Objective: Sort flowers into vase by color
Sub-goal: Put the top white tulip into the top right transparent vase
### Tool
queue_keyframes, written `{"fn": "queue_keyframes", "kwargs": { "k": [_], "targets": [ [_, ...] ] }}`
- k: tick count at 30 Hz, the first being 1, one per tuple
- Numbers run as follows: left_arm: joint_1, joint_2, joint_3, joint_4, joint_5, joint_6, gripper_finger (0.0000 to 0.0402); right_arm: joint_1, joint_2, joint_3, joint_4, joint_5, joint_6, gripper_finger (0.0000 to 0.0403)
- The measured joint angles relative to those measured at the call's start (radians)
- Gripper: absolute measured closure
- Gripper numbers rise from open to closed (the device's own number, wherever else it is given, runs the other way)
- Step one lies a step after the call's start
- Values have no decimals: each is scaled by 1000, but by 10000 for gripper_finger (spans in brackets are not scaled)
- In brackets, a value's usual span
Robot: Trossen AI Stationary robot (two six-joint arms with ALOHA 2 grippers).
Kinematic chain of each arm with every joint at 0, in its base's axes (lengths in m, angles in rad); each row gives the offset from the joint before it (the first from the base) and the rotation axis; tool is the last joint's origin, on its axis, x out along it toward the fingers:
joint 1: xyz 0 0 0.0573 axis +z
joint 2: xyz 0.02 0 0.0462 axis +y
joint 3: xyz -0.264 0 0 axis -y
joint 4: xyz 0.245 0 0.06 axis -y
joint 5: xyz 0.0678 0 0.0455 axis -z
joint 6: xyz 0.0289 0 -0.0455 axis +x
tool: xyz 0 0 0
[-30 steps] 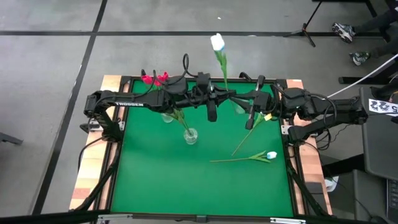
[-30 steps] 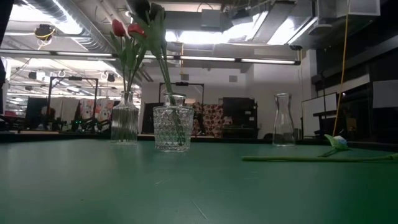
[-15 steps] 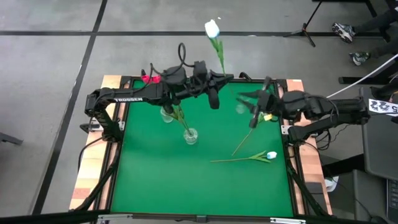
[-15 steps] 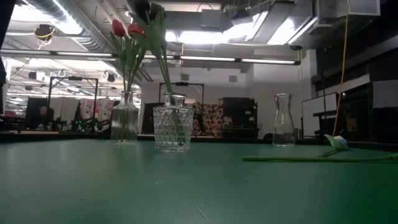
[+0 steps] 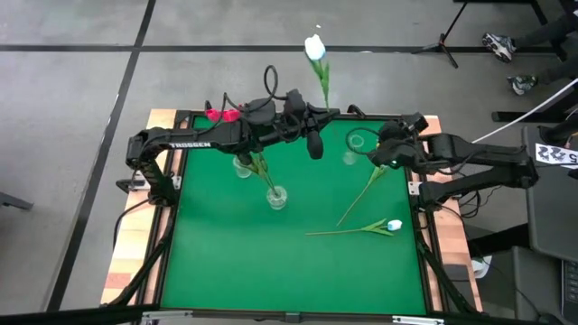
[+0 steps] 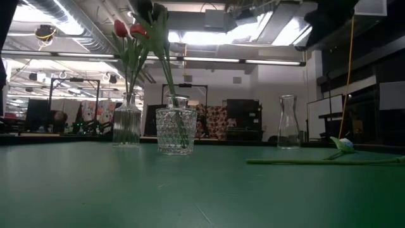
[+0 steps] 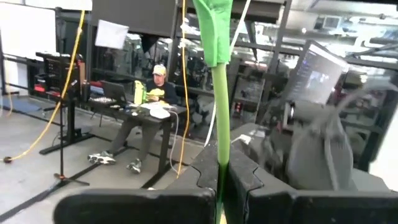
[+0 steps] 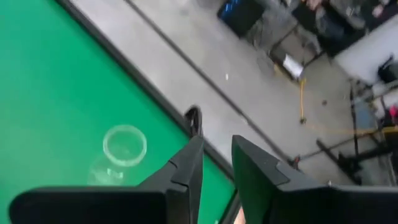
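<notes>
The left claw (image 5: 318, 116) grips the green stem of a white tulip (image 5: 314, 48), whose head stands beyond its fingertips, past the table's (image 5: 226, 262) far edge. "TROSSEN" is printed on that arm. The right claw (image 5: 372, 144), fingers narrowly parted and empty, hangs just beside a clear vase (image 5: 351, 146).

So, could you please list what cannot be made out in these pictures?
- White tulip held by the left gripper: its head is cut off by the left wrist view's top edge.
- Right gripper: the low view shows only a dark shape at its top edge.
- Heads in the cut-glass vase: dark against the ceiling, colour unclear.
- Tulip head on the table: too small in the low view.
</notes>
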Motion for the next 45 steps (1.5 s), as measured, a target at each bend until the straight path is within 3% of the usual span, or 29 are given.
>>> {"fn": "queue_keyframes", "kwargs": {
  "k": [9,15,24,45],
  "targets": [
    [11,146,119,7,1,65,401,-34,-20,-42,8,-12,92,316],
    [47,206,164,-6,0,30,401,-34,-125,-41,0,9,93,316],
    [63,294,166,110,21,-1,401,-34,-258,-41,0,8,80,316],
    [72,329,166,121,23,-12,401,-34,-261,-41,-1,-42,34,316]
  ]
}}
